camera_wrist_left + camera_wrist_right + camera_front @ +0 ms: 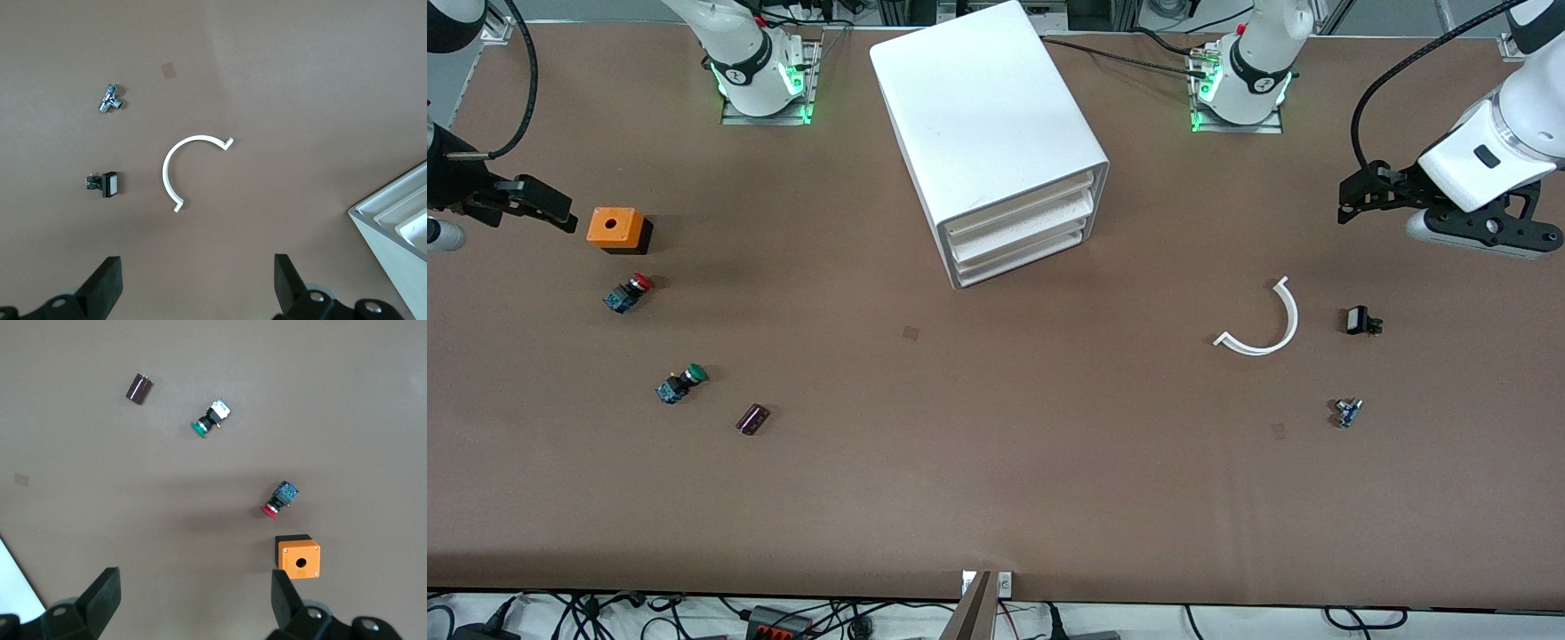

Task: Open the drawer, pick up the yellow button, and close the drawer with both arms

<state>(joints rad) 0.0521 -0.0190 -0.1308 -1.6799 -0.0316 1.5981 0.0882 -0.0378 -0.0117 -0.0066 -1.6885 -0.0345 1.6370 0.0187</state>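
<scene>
Front view pictures show a big white cabinet (989, 133) in the middle of the brown table (996, 480), close to the two arm bases. Three white drawers (1021, 233) are stacked in its open face, and all three are pushed in. No orange-yellow button can be seen anywhere, so where it is cannot be told.

The left arm (1507, 133) is bent over the table at its own end. The left gripper (1352, 197) is held up in the air, above bare table at that end. Its two black fingers (100, 287) are spread wide apart, and nothing is held between them. Under it, nearer the front camera, a curved white strip (1263, 322) is seen lying flat. A small black and white part (1360, 321) lies just beside the strip, and a small metal part (1348, 412) lies nearer the camera than that.

The right arm (463, 178) is seen at the other end of the table. The right gripper (551, 209) is held in the air just beside an orange box (616, 228) with a round hole on top. Its fingers (100, 597) are spread wide too, and nothing is pinched.

A red-capped button (628, 292) lies near the orange box, nearer the camera. A green-capped button (680, 383) lies nearer still. A small dark purple tube (752, 419) lies beside the green one.
</scene>
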